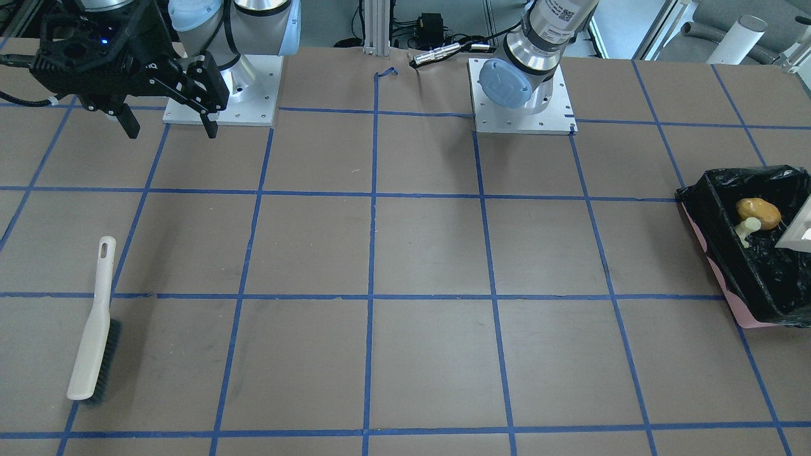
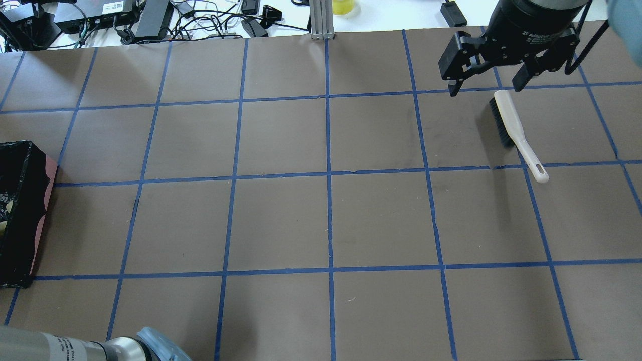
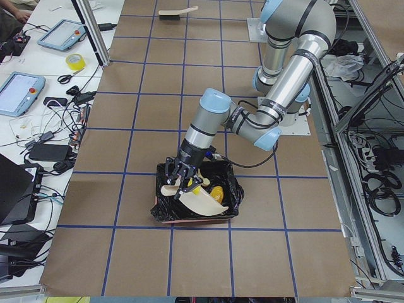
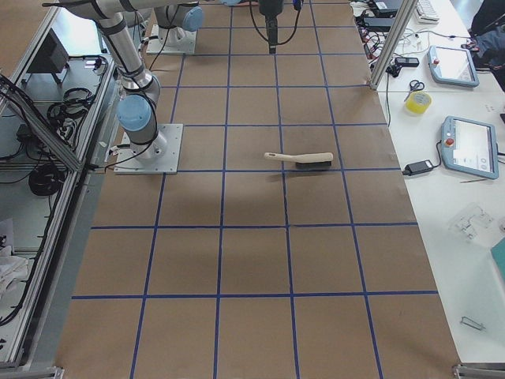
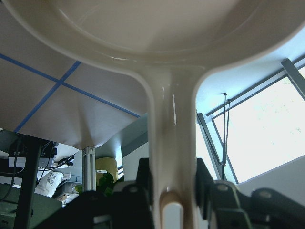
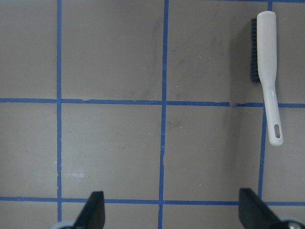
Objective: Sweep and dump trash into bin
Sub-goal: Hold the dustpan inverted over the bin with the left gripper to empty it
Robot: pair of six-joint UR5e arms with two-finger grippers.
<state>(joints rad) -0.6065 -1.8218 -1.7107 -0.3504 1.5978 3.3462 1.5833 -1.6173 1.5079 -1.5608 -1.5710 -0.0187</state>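
The black-lined bin (image 1: 719,215) stands at the table's end on my left side; its pink base edge shows. In it lie the orange-brown lump (image 1: 758,213) and the pale cream slice (image 1: 747,229). A yellow piece (image 3: 197,187) shows in the exterior left view. My left gripper (image 5: 172,179) is shut on the handle of the beige dustpan (image 5: 157,28) and holds it tilted over the bin (image 3: 230,172). My right gripper (image 2: 486,86) is open and empty, high above the brush (image 2: 516,131), which lies flat on the table.
The brush also shows in the right wrist view (image 6: 267,71) and the front view (image 1: 95,329). The arm bases (image 1: 523,95) stand at the robot's side. Cables and boxes (image 2: 125,20) lie beyond the table's far edge.
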